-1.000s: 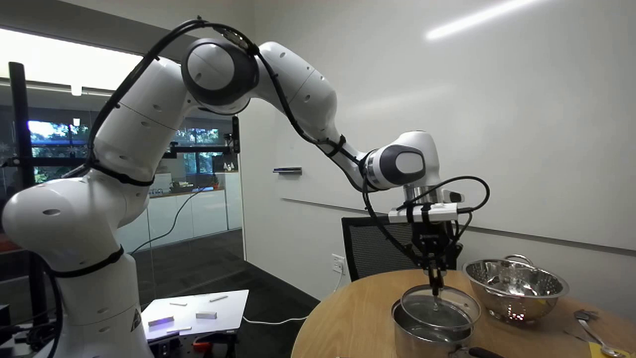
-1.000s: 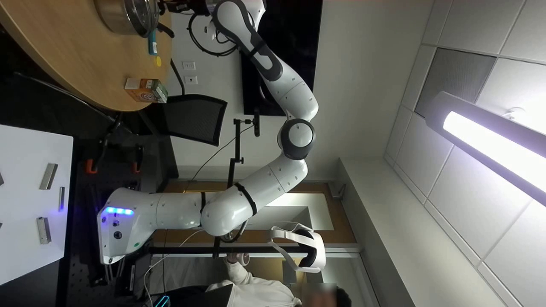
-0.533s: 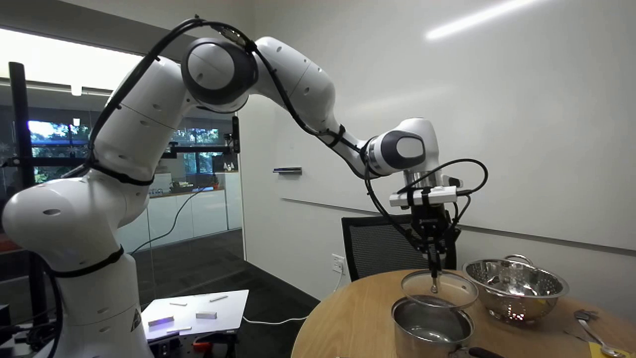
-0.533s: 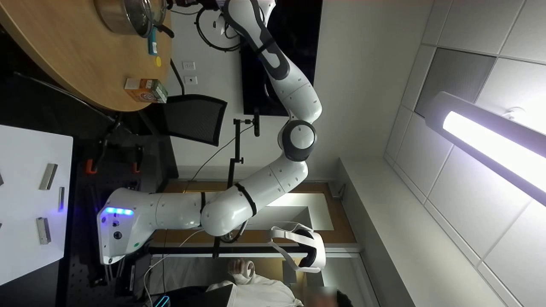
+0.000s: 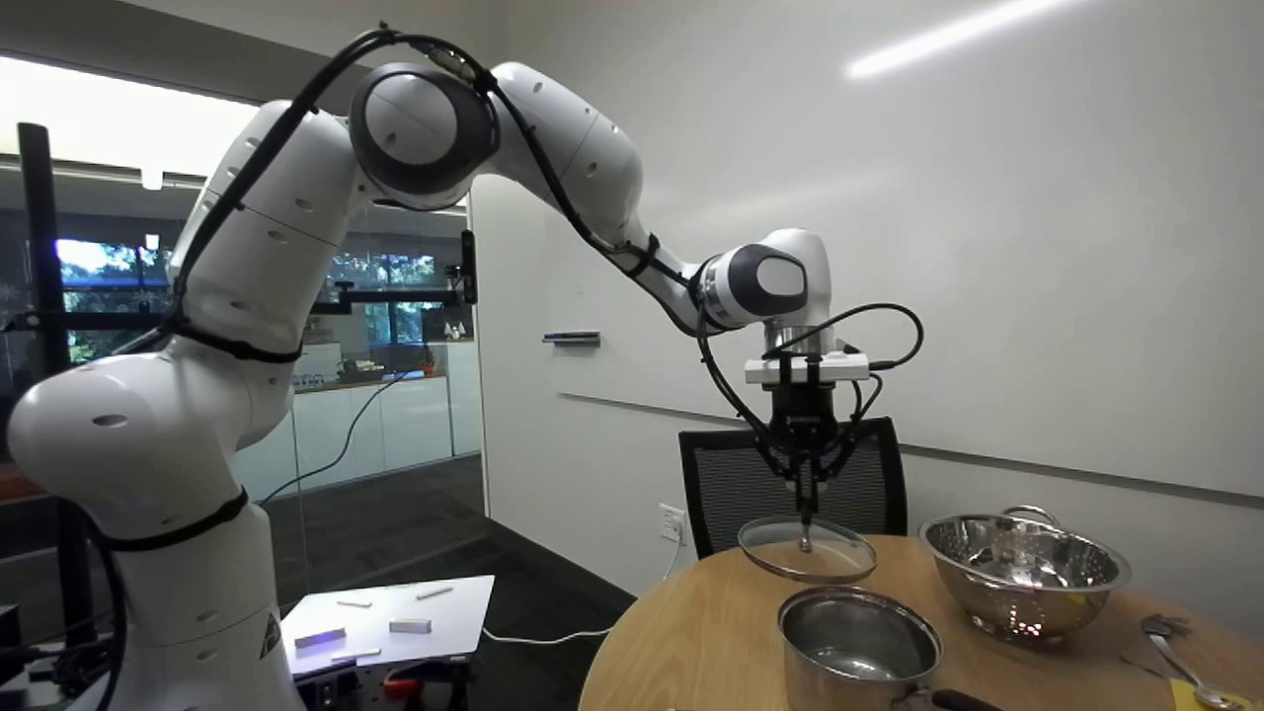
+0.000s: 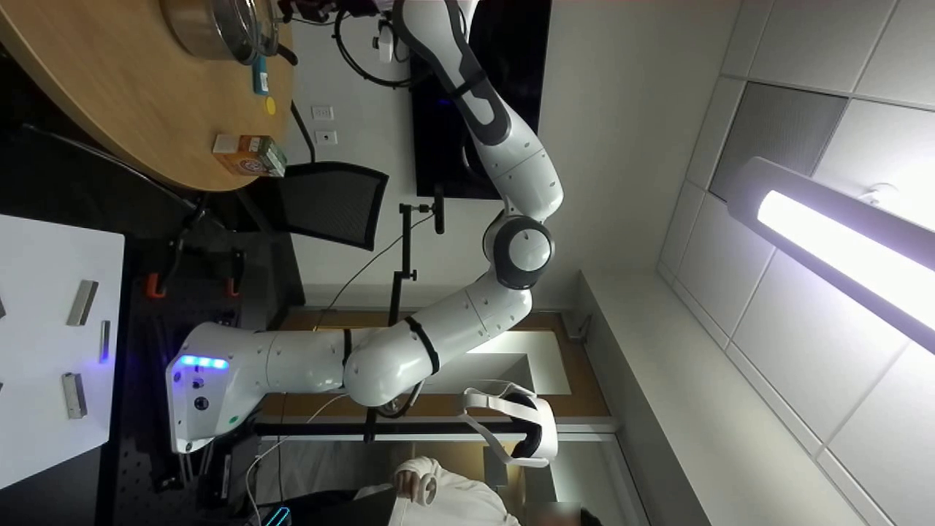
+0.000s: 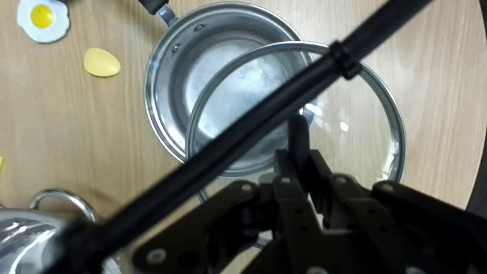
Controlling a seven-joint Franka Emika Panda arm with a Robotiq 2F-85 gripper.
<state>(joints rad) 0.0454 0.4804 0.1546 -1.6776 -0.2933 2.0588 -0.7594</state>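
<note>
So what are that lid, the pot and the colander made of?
Lid: clear, smooth glass, probably, since the table shows through it; its rim looks like metal.
Pot: shiny metal, likely stainless steel, judging by its silvery, reflective wall; its dark handle could be plastic.
Colander: polished metal, probably stainless steel too, with mirror-like reflections and small holes.

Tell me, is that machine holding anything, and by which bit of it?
Yes: the gripper holds the glass lid by the small handle in the middle of its top.
</note>
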